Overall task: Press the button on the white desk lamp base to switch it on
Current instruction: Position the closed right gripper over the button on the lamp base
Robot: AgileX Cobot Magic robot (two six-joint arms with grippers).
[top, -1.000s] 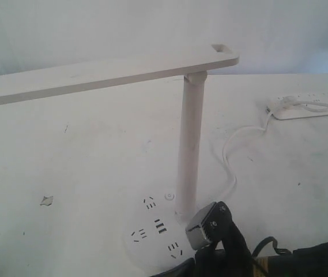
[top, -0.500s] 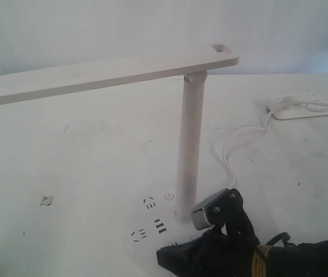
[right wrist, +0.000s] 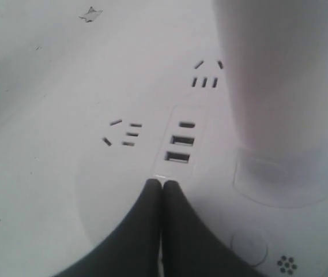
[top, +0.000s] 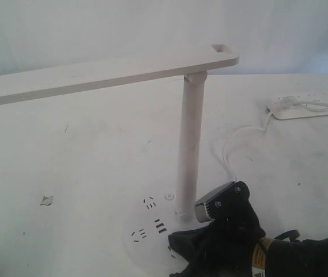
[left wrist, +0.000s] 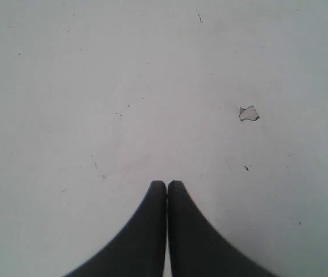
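The white desk lamp (top: 189, 144) stands at the table's front, its bar head (top: 106, 72) reaching left. My right gripper (top: 175, 242) lies shut low over the white desk lamp base (top: 146, 222), hiding its near part. In the right wrist view the closed tips (right wrist: 162, 183) sit just short of the USB ports (right wrist: 178, 141). A faint round button (right wrist: 249, 247) lies beside the fingers, with a dotted sun-like mark (right wrist: 286, 265) by it. Another small round button (top: 169, 196) shows near the pole. My left gripper (left wrist: 166, 183) is shut over bare table.
A white cord (top: 233, 144) runs from the base to an oblong power strip (top: 308, 107) at the back right. A small chip (top: 46, 201) marks the tabletop on the left, also seen as a chip (left wrist: 248, 113) ahead of the left gripper.
My right arm has shifted right and slightly back along the base. Its dark fingers now cover the near sockets that showed a second ago. The lamp has not moved.
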